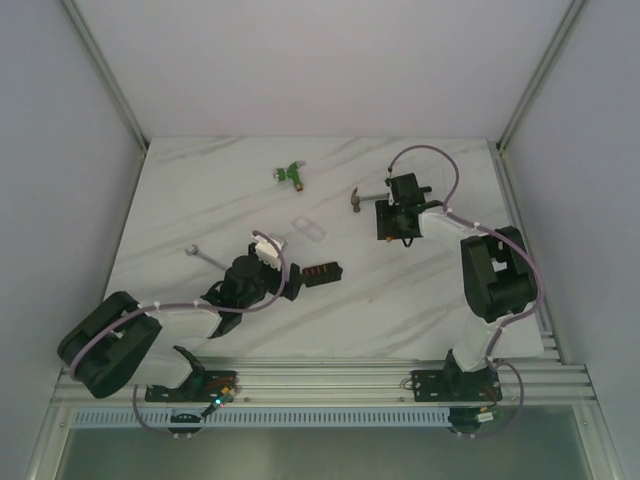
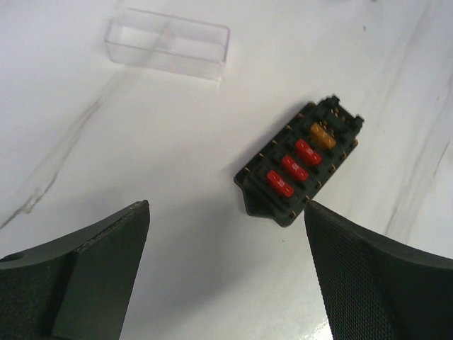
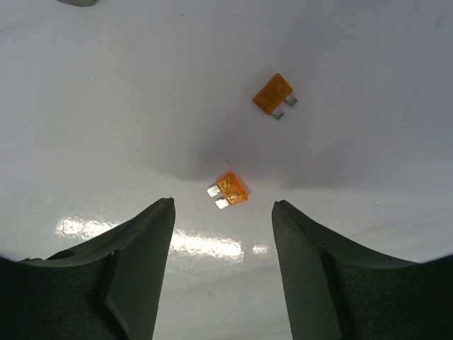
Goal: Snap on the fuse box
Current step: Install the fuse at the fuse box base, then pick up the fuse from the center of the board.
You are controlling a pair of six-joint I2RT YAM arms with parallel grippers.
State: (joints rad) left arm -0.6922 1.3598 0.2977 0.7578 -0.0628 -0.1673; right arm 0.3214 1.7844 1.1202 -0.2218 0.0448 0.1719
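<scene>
The fuse box point(image 2: 301, 164) is a small black block carrying a row of three red fuses and one orange one. It lies flat on the marble table, uncovered, near the middle in the top view point(image 1: 321, 273). My left gripper point(image 2: 226, 205) hovers just short of it with its jaws open and nothing between them; the box's near corner sits by the right fingertip point(image 2: 333, 241). The clear plastic lid point(image 2: 168, 42) rests apart, beyond the box. My right gripper point(image 3: 224, 204) is open over two loose orange fuses, one point(image 3: 231, 189) just past its tips.
A second loose fuse point(image 3: 274, 95) lies farther out. In the top view a small hammer point(image 1: 361, 198) lies beside the right arm's wrist, a green tool point(image 1: 291, 173) at the back, and a metal tool point(image 1: 200, 253) at the left. The clear lid point(image 1: 308, 228) lies mid-table.
</scene>
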